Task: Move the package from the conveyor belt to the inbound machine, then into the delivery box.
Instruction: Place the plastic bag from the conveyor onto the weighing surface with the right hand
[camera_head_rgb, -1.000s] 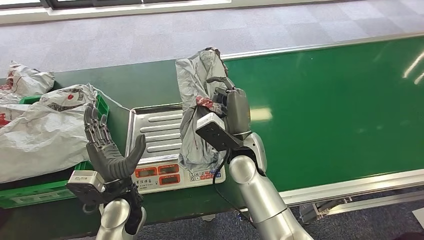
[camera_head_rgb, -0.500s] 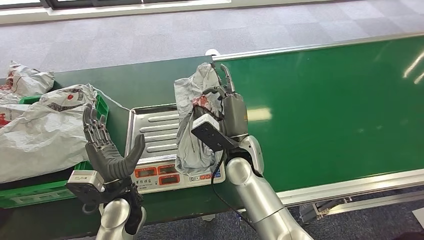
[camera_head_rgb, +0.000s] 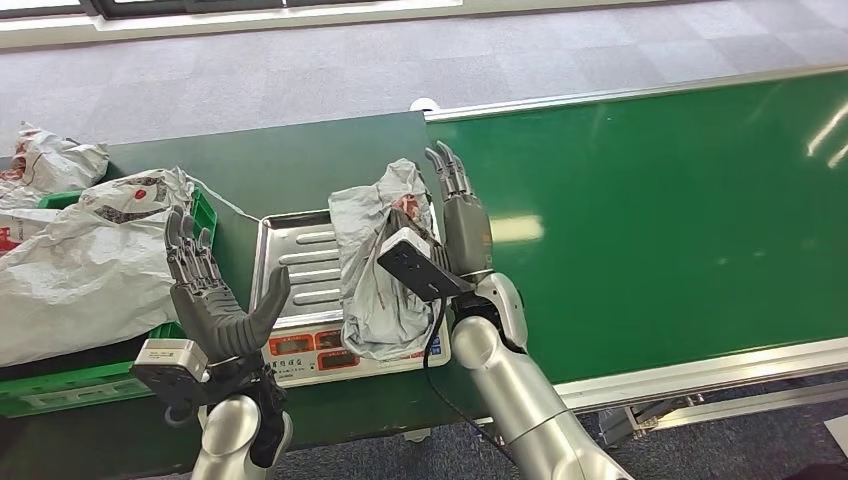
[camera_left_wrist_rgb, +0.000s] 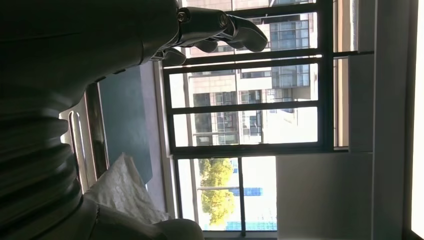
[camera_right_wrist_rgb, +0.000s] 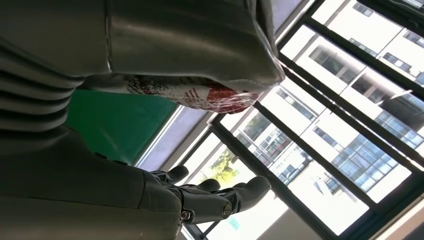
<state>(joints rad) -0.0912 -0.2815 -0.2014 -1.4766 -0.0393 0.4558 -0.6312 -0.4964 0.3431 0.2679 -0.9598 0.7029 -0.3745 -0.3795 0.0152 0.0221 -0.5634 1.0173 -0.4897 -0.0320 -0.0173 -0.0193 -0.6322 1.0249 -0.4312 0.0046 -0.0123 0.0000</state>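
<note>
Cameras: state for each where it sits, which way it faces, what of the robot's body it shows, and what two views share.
Head view: high on the body, looking forward and down at the belt, scale and package; both arms, left hand, right hand.
Left wrist view: behind the left hand, facing windows.
Right wrist view: behind the right hand, facing windows, package close by.
Shared: the package, in the head and right wrist views.

silver arms (camera_head_rgb: 510, 400), dark grey hands (camera_head_rgb: 215, 305)
</note>
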